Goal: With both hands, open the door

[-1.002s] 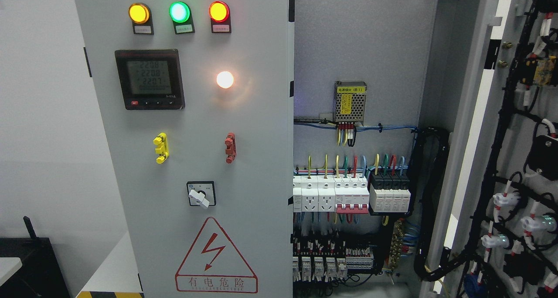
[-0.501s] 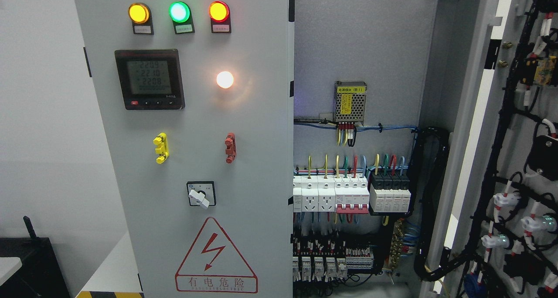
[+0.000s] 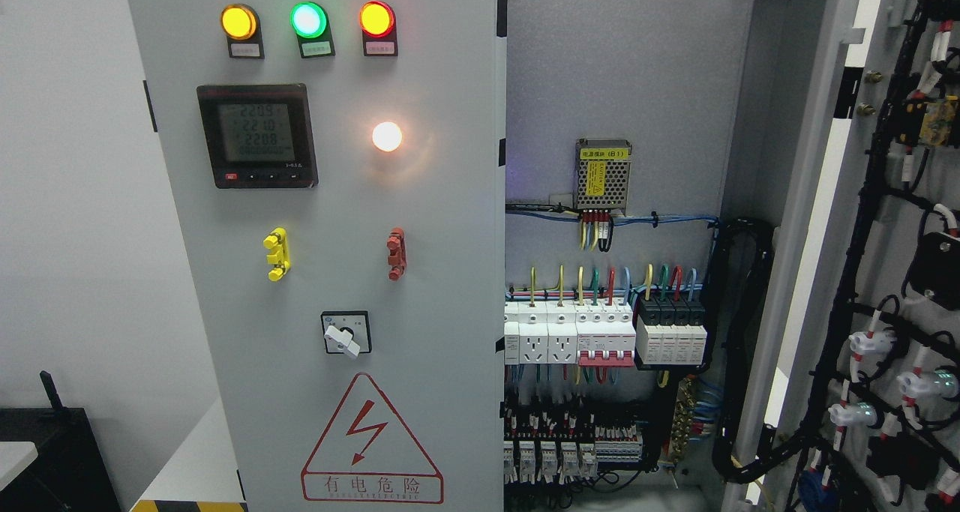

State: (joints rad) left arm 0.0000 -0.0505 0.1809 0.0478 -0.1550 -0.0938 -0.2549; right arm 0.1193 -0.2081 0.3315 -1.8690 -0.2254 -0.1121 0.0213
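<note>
A grey electrical cabinet fills the head view. Its left door (image 3: 330, 287) is closed flat and carries three lit lamps, a digital meter (image 3: 257, 136), a white lamp, yellow and red handles and a rotary switch (image 3: 345, 333). The right door (image 3: 892, 257) is swung wide open at the right edge, its inner side with black wiring facing me. Between them the cabinet's inside (image 3: 615, 197) shows, with breakers (image 3: 604, 336) and coloured wires. Neither of my hands nor any arm shows in this view.
A white wall (image 3: 75, 197) runs along the left. A black object (image 3: 52, 452) and a white surface's corner sit at the lower left. A yellow-black floor stripe (image 3: 187, 506) lies by the cabinet's foot.
None apart from the meter's digits flickering; the doors stand as before.
</note>
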